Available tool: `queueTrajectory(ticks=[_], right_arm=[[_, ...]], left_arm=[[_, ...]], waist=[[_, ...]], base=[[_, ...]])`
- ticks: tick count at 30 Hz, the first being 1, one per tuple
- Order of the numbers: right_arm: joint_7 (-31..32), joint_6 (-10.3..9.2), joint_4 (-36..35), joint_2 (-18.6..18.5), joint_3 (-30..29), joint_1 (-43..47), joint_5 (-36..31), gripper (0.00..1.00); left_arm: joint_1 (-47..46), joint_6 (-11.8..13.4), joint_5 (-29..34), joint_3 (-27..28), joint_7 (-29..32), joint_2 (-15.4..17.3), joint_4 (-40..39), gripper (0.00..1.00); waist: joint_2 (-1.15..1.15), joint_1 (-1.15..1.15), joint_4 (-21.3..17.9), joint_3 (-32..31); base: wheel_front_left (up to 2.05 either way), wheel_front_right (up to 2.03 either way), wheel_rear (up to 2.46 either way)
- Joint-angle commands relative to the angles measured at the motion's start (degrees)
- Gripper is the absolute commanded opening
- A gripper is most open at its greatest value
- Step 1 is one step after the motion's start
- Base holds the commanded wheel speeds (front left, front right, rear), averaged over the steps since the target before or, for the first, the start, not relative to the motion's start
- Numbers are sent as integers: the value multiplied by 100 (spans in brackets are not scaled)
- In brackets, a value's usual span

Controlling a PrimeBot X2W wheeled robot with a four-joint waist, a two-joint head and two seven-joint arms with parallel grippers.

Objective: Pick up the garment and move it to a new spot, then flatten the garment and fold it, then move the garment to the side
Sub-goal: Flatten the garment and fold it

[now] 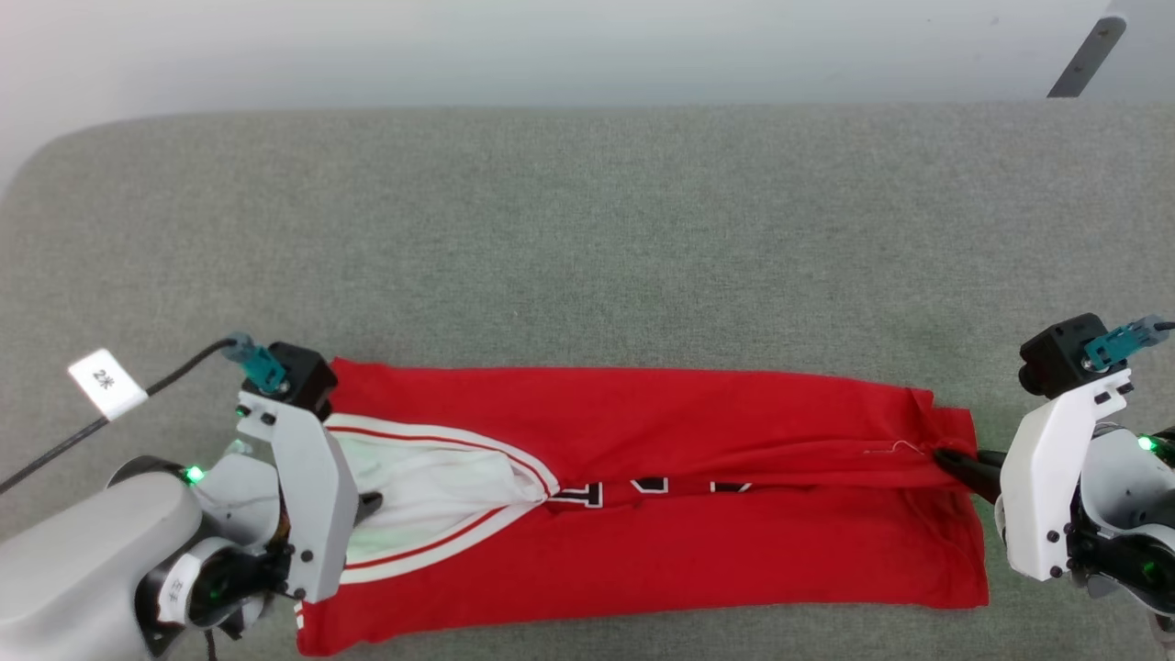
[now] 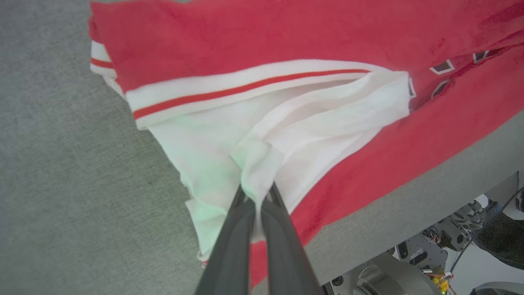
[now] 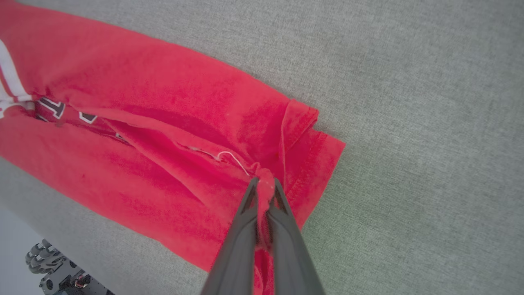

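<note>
The garment [image 1: 698, 551], a bright red shirt with a white striped-trim part at its left end, lies stretched in a long band across the near part of the grey table. My left gripper [image 2: 257, 196] is shut on a pinch of the white fabric [image 2: 262, 135] at the left end. At the garment's right end, my right gripper [image 3: 264, 188] is shut on a bunched fold of red cloth [image 3: 196, 135] by the hem. In the head view the left gripper [image 1: 367, 503] is mostly hidden behind its wrist mount, and the right gripper [image 1: 955, 462] bites the right edge.
The grey fabric-covered table [image 1: 587, 229] stretches far back behind the garment. A black cable with a white tag [image 1: 106, 382] trails off the left arm. The table's near edge [image 2: 409, 213] runs just below the garment, with robot base parts [image 2: 409, 262] beyond it.
</note>
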Motion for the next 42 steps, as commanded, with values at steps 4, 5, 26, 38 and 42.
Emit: queueTrajectory(ticks=[4,5,26,38,42], right_arm=[[52,-2,-64,2,29,86,-89,100],[69,-2,-62,8,24,104,-76,100],[-409,-2,-204,331,-707,999,-152,100],[-336,-2,196,540,-1422,1391,-305,100],[-206,-2,289,603,-1655,1458,-396,100]], left_arm=[[50,-59,22,3,-82,-116,198,100],[38,-80,46,-8,-79,-126,219,100],[1191,105,248,484,-2675,34,56,100],[2407,359,609,1353,-4551,-4,305,100],[2990,387,1142,2264,-4555,-326,360,100]], waist=[[0,0,-3,-182],[0,0,-2,-235],[0,0,104,-1440],[0,0,334,-1538],[0,0,454,-1525]], base=[[0,0,0],[0,0,0],[0,0,0],[0,0,0],[0,0,0]])
